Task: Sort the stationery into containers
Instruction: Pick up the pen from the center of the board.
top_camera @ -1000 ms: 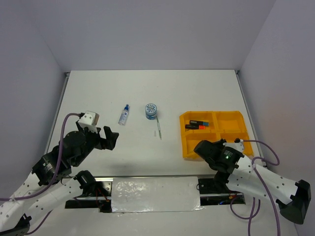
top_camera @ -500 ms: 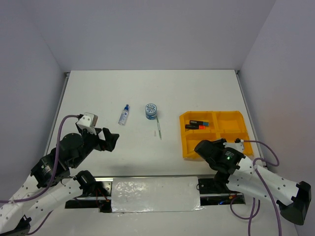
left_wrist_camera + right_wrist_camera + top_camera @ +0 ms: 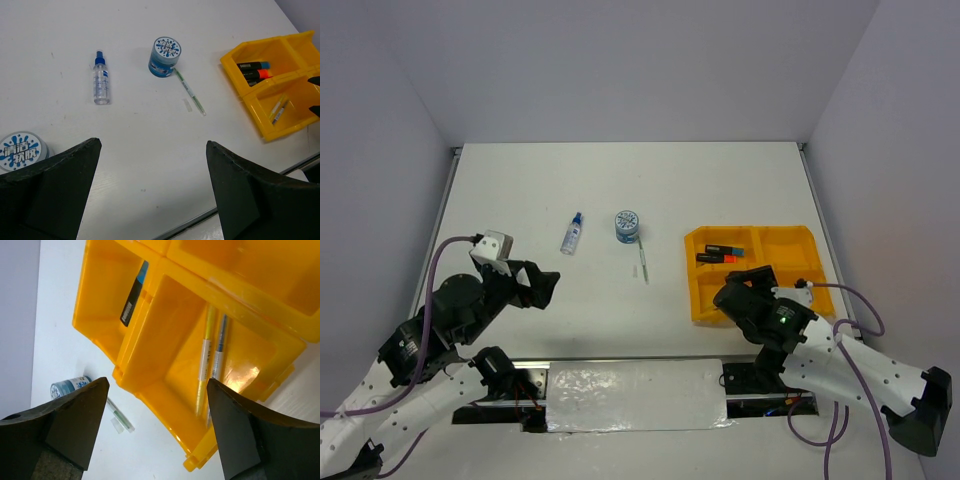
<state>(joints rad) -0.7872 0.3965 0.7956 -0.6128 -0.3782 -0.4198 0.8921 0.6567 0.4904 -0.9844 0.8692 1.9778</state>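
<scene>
Top external: right gripper (image 3: 742,287) open over the tray (image 3: 790,250).
Right wrist: two pens (image 3: 206,357) lie in the compartment between its spread jaws, so this drop looks done. Left wrist: left gripper (image 3: 150,190) wide open and empty. Loose pen (image 3: 190,92), pot (image 3: 165,50) and bottle (image 3: 101,78) lie ahead, awaiting pickup.

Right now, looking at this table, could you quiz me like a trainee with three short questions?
1. True or false: the blue-capped clear plastic bottle lies on the white table, outside the orange-yellow plastic tray.
2. How many thin pens lie in the tray's near-left compartment?
3. What lies beside the round blue-white pot right of the bottle? A) a thin green pen B) a pink-capped highlighter C) a coloured cube
Key: 1 true; 2 two; 3 A.
</scene>
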